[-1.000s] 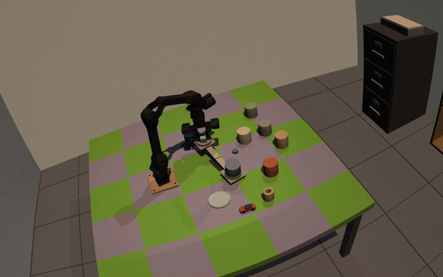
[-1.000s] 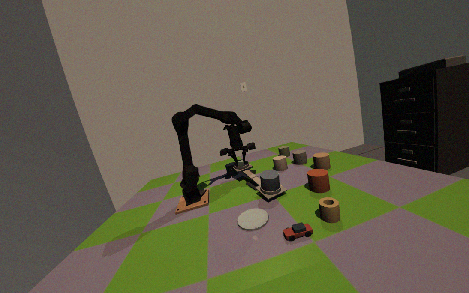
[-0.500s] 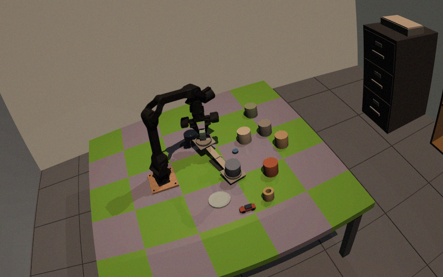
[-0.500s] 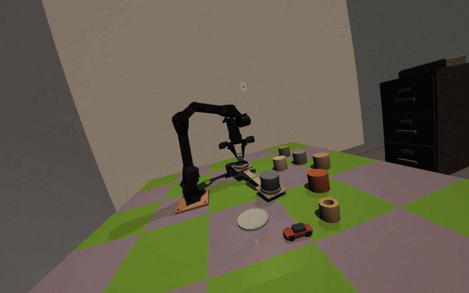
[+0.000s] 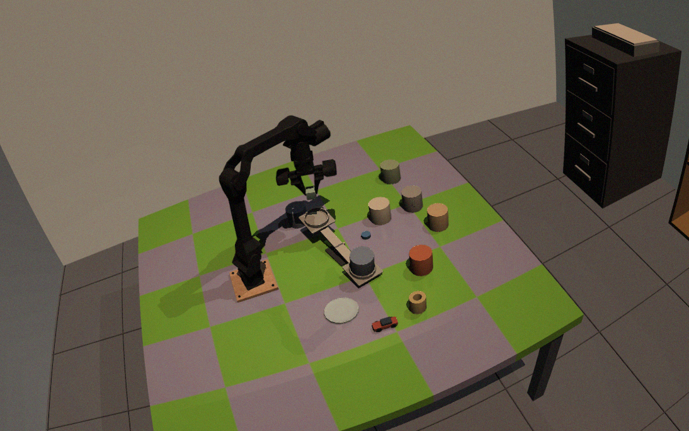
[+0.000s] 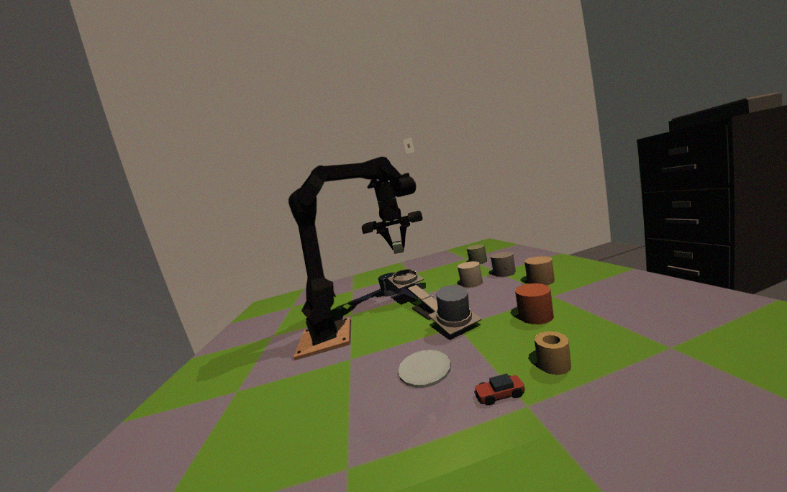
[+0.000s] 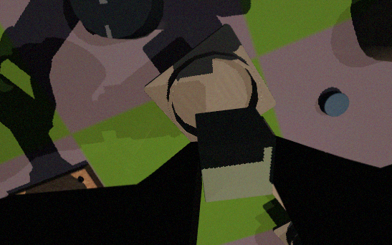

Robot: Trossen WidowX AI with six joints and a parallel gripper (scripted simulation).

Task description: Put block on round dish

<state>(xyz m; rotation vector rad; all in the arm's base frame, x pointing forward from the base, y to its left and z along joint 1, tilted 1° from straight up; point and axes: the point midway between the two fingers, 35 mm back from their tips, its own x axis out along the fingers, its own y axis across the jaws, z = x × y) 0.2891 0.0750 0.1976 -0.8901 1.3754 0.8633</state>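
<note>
Table, checkered green and mauve, carries the balance; from my remote station I observe one dark grey cup upright on its nearer end and its other pan ring uncovered, with the second dark cup standing on the table beside that end. Pale round dish lies well apart from my gripper, whose fingers pinch the small pale grey-green block above the uncovered end.
</note>
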